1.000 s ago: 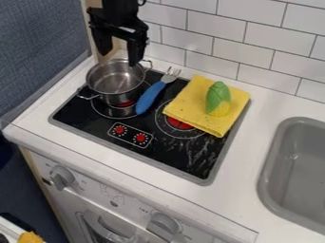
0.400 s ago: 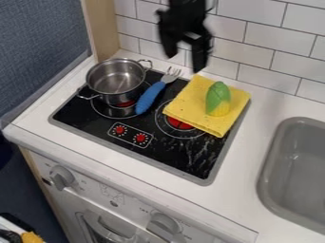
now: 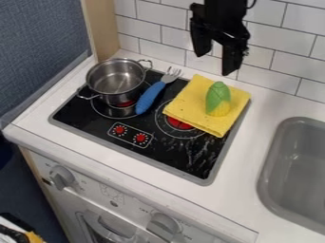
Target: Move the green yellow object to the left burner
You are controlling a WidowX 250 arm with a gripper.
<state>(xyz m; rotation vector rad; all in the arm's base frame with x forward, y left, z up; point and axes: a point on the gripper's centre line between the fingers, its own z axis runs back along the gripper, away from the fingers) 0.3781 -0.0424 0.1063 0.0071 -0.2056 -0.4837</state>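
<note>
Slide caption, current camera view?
Open gripper above green-yellow corn toy on yellow cloth; pot on left burner, blue-handled fork between.

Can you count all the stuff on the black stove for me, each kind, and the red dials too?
Pot: 1
Blue-handled fork: 1
Yellow cloth: 1
Green and yellow toy, on the cloth: 1
Red dials: 2
Total: 6

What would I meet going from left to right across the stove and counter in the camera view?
Pot → fork → yellow cloth with the corn on it → sink.
</note>
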